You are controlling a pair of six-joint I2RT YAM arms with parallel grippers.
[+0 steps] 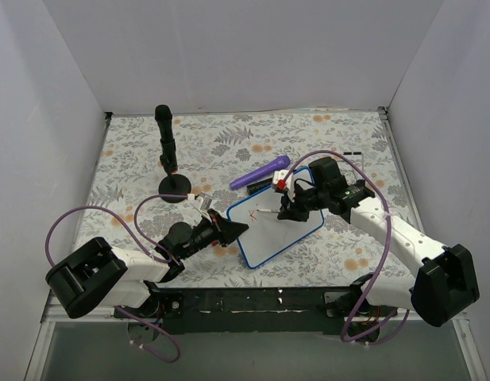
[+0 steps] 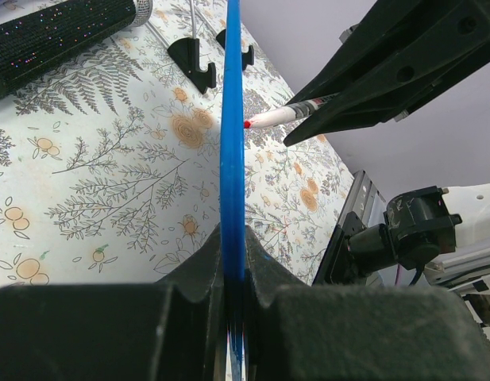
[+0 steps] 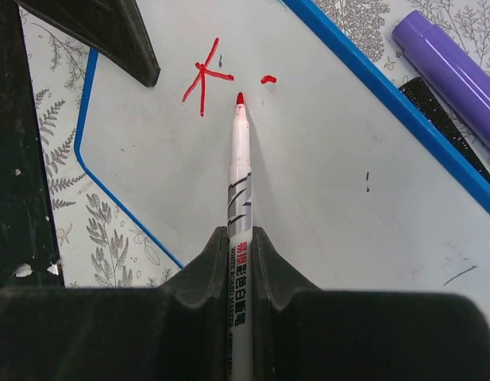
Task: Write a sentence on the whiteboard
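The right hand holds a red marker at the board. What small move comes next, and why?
Probably move the tip of the red marker to just below the red dot and draw the stem of an "i". The whiteboard shows in red only a K and that dot; the left hand clamps its edge.

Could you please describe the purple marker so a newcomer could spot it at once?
Start at the blue-framed whiteboard on the floral mat. Just beyond its far edge lies the purple marker. Unlike the slim red-tipped marker in the right gripper, it is thick, purple and unheld.
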